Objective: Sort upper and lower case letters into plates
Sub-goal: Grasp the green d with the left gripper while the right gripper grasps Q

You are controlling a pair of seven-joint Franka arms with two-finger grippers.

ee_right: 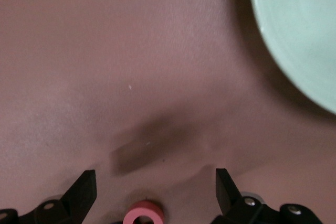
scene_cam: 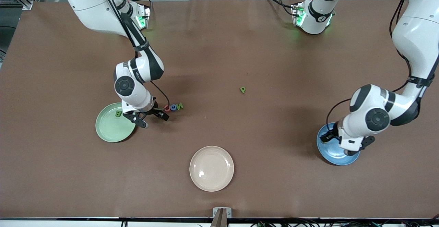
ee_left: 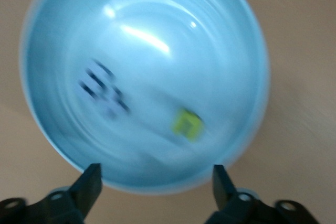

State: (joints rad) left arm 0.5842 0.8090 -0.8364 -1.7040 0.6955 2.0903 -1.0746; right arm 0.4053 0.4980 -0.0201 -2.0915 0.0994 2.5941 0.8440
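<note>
My left gripper (scene_cam: 345,144) hangs open over the blue plate (scene_cam: 329,153), nothing between its fingers. In the left wrist view the blue plate (ee_left: 157,24) holds a yellow letter (ee_left: 188,124) and a blurred dark letter (ee_left: 102,88), below the left gripper (ee_left: 156,179). The green plate (scene_cam: 109,131) carries a green B (scene_cam: 118,114). My right gripper (scene_cam: 151,117) is open low beside that plate, next to a red O (scene_cam: 167,108), a blue G (scene_cam: 174,107) and a green N (scene_cam: 180,106). The right wrist view shows the red O (ee_right: 143,214) just short of the right gripper (ee_right: 155,182), with the green plate (ee_right: 299,35) off to one side.
A small green p (scene_cam: 242,90) lies alone mid-table. A cream-beige plate (scene_cam: 211,168) with nothing in it sits near the front edge. The brown mat runs mostly bare between the plates.
</note>
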